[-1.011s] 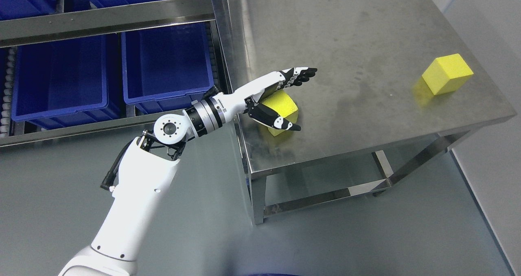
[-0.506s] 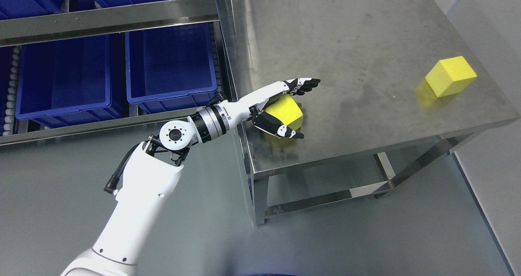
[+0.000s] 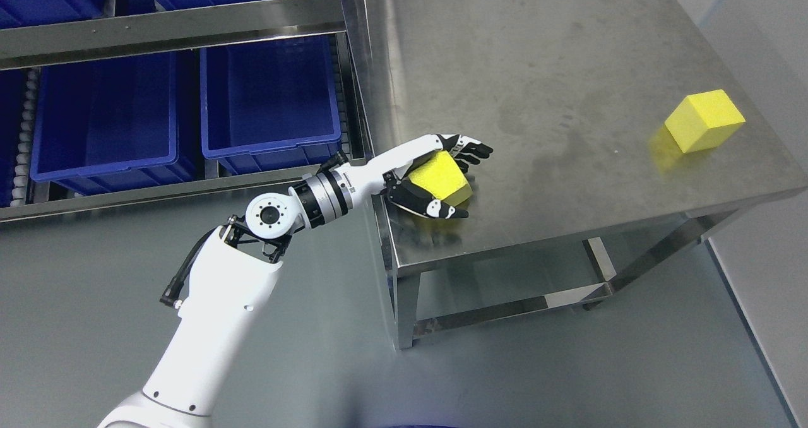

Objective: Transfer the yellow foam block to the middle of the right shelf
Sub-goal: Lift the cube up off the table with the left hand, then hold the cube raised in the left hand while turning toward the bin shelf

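My left hand [image 3: 439, 178] is wrapped around a yellow foam block [image 3: 440, 174]. My fingers [image 3: 470, 149] curl over the far side of it and my thumb [image 3: 435, 206] presses on the near side, so I am grasping it. Part of the block is hidden by my fingers and palm, so I cannot see all its sides. I cannot tell if its bottom touches the table or sits just above it. The block is near the left front corner of the table [image 3: 555, 55].

The table is shiny gray metal with flat, smooth sides and dull smudges on top. Its far edge is cut off at the top of the picture. A second yellow block [image 3: 704, 120] sits well apart, near the right edge of the table. It looks like a cube with sharp corners and a soft, matte skin.

To the left is a metal shelf [image 3: 164, 31] with long bars. Two blue plastic bins [image 3: 180, 106] sit in it, side by side, deep and smooth. More blue bins above them are cut off at the top. My arm is white and round, with a black and silver wrist.
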Robot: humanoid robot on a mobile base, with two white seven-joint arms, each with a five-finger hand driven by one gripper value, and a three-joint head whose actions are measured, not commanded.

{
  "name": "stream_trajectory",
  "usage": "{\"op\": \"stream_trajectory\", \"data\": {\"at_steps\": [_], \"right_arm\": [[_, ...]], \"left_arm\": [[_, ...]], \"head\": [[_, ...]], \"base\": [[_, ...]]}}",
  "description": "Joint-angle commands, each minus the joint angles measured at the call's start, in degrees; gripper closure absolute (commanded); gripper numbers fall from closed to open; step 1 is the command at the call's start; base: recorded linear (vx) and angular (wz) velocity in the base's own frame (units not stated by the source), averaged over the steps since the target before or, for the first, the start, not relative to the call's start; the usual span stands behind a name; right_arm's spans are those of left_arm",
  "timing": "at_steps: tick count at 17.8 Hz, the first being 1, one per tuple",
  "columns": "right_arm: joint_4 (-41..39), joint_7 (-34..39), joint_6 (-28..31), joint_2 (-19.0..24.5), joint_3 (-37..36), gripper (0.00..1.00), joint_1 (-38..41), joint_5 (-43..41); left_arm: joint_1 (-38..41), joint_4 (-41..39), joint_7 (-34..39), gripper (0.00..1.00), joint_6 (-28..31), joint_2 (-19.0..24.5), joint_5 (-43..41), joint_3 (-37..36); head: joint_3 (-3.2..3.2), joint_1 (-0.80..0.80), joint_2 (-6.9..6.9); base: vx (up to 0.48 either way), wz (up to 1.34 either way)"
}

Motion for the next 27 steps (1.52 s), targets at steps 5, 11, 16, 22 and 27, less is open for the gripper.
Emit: {"op": "stream_trajectory", "data": {"at_steps": [5, 11, 16, 22, 27], "right_arm": [[-1.0, 0.02, -0.04, -1.0, -0.7, 0.0, 1.32, 0.18], [-1.0, 0.02, -0.04, -1.0, -0.7, 0.0, 1.41, 0.18], [-1.0, 0.02, -0.04, -1.0, -0.7, 0.0, 1.41, 0.18], [-1.0, 0.02, -0.04, -1.0, -0.7, 0.0, 1.41, 0.18], [-1.0, 0.02, -0.04, -1.0, -0.7, 0.0, 1.41, 0.18]], "left_arm": [[1.91, 0.7, -0.2, 0.82, -5.0, -3.05, 7.37, 10.59], [0.5, -1.41, 13.29, 0.82, -18.84, -3.05, 29.18, 12.79], [1.2, -1.5, 25.99, 0.81, -23.81, -3.05, 29.37, 17.52], [5.33, -4.31, 25.99, 0.82, -23.64, -3.05, 29.37, 20.87], [7.53, -7.82, 25.99, 0.82, -22.23, -3.05, 29.28, 24.65]], "head": [[0.0, 0.0, 0.0], [0.0, 0.0, 0.0], [0.0, 0.0, 0.0], [0.0, 0.0, 0.0], [0.0, 0.0, 0.0]], "base": [[-0.002, 0.0], [0.0, 0.01], [-0.007, 0.12], [0.018, 0.42], [0.065, 0.64]]}}
